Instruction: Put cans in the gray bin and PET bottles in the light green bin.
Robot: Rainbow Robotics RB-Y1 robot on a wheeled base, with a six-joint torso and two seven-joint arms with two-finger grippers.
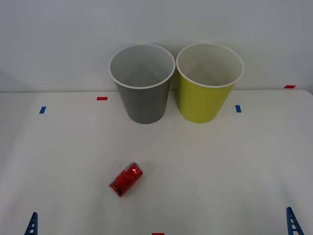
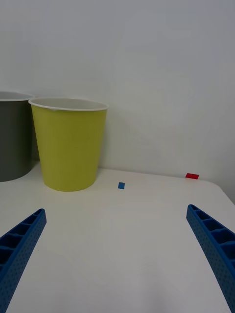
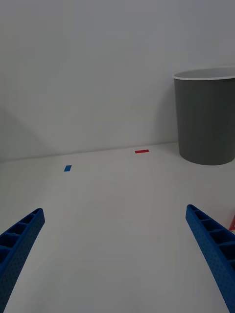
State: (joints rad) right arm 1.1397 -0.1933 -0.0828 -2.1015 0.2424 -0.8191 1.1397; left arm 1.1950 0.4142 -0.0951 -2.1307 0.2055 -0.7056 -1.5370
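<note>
Front view: the left end effector [image 1: 31, 224] and the right end effector [image 1: 294, 221] are each cut off by the lower frame edge, a single blue ribbed fingertip of each standing at the lower left and lower right corners, so finger spacing cannot be judged here. The can [image 1: 126, 179] lies on its side on the white table [image 1: 234, 166], lower centre-left of the frame, tilted diagonally, shiny red with silver ends, touching nothing. The gray bin [image 1: 144, 100] and the light green bin [image 1: 205, 98] stand upright just beside each other at the upper centre, gray to the left, both with white rims and pale interiors; whether their walls touch is unclear. Small red and blue tape marks [image 1: 101, 98] dot the table. Right wrist view: the right end effector [image 2: 117, 254] is spread wide, its fingers at the two bottom corners with nothing between them; the light green bin sits at middle left, and the gray bin is cropped by the left edge. Left wrist view: the left end effector [image 3: 115, 254] is likewise spread and empty; the gray bin is cropped at the right edge, and a red sliver at the lower right edge is too small to identify.
</note>
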